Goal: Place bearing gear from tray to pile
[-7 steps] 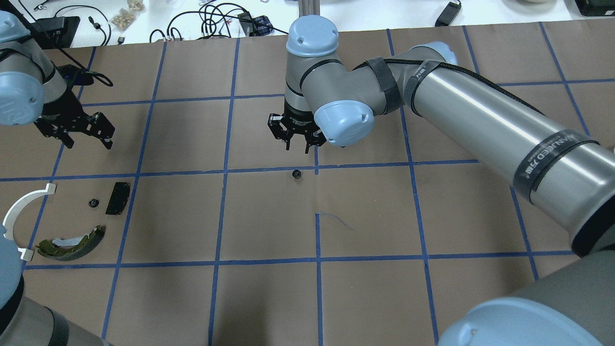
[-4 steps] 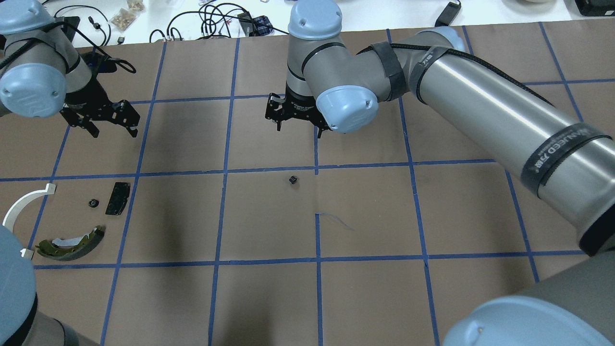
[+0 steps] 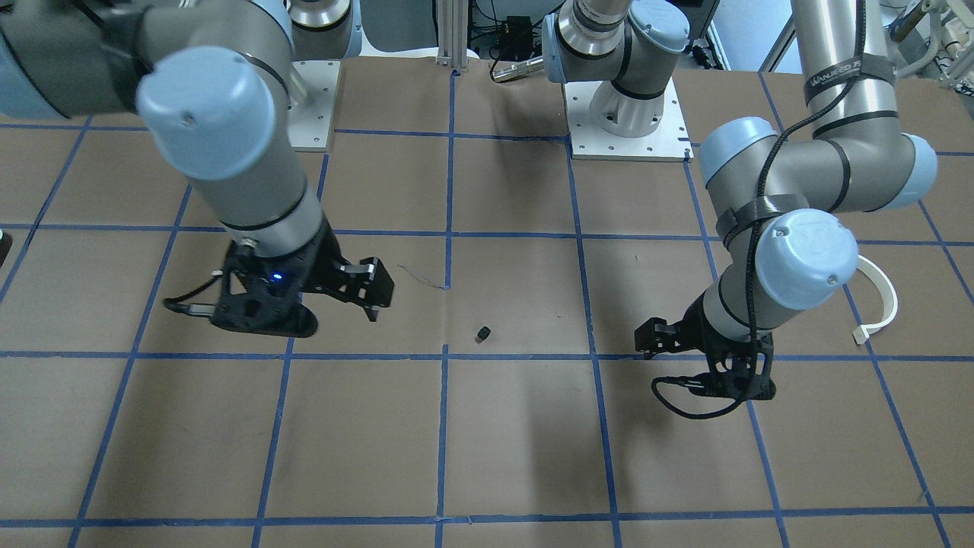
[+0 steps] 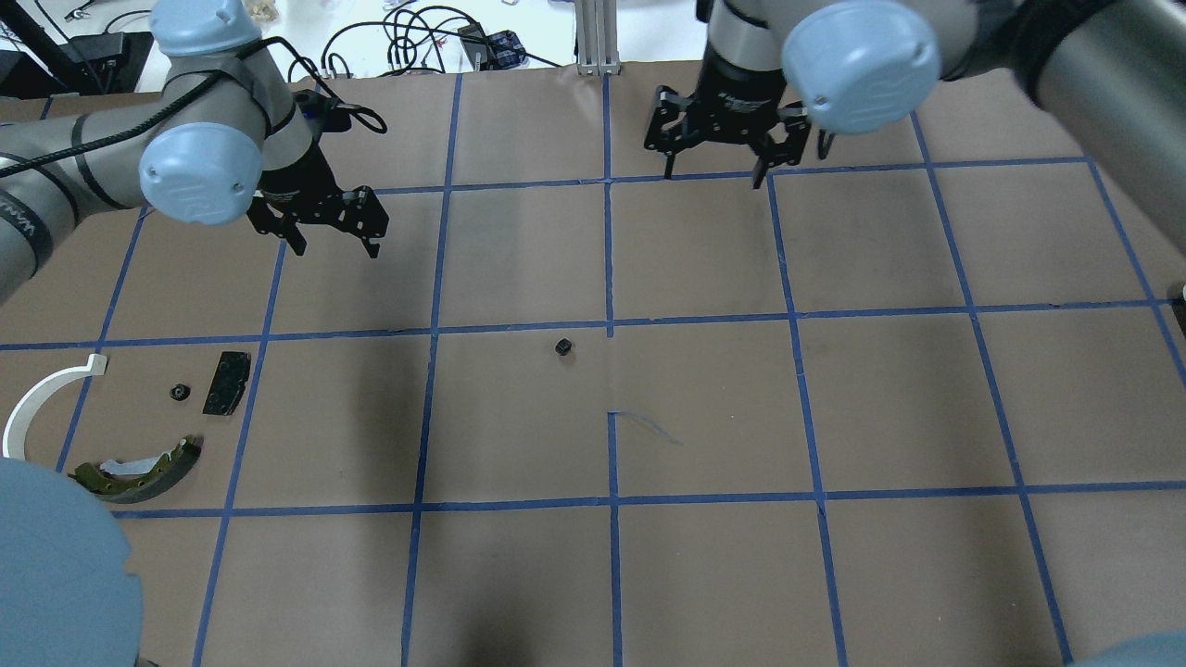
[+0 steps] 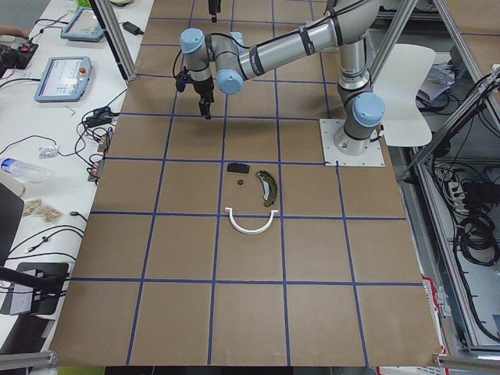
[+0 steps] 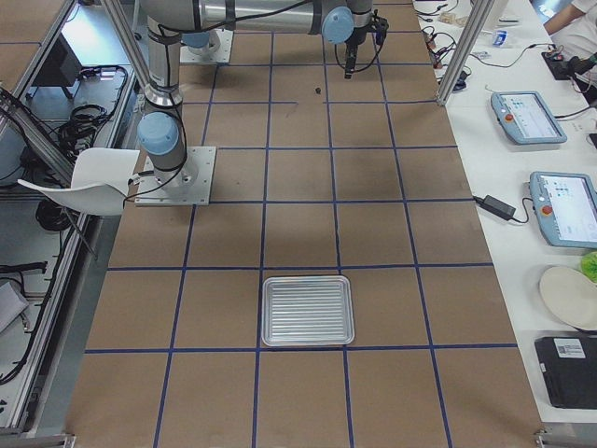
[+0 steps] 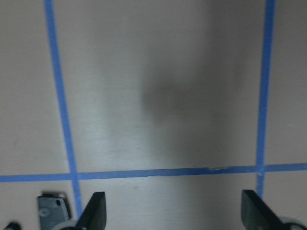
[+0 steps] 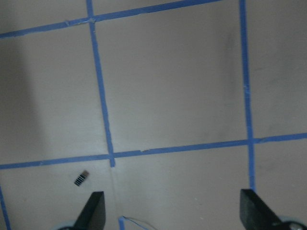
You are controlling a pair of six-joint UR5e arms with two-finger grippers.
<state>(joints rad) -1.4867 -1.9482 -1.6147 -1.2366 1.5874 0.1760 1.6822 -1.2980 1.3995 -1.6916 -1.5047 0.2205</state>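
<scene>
Where blue tape (image 4: 519,328) grids brown paper (image 4: 519,417), bearing gear (image 4: 562,347) lies loose

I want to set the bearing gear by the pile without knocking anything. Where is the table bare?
Bare: the whole grid square on the robot's right of the black pad, and on to the lone bearing gear. Crowded: the patch enclosed by the white arc, pad and brake shoe, where a small round black part lies.

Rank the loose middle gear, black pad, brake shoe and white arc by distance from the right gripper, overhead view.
From the right gripper:
1. loose gear, table middle.
2. black pad, left pile.
3. brake shoe, pile's near side.
4. white arc, far left.
</scene>
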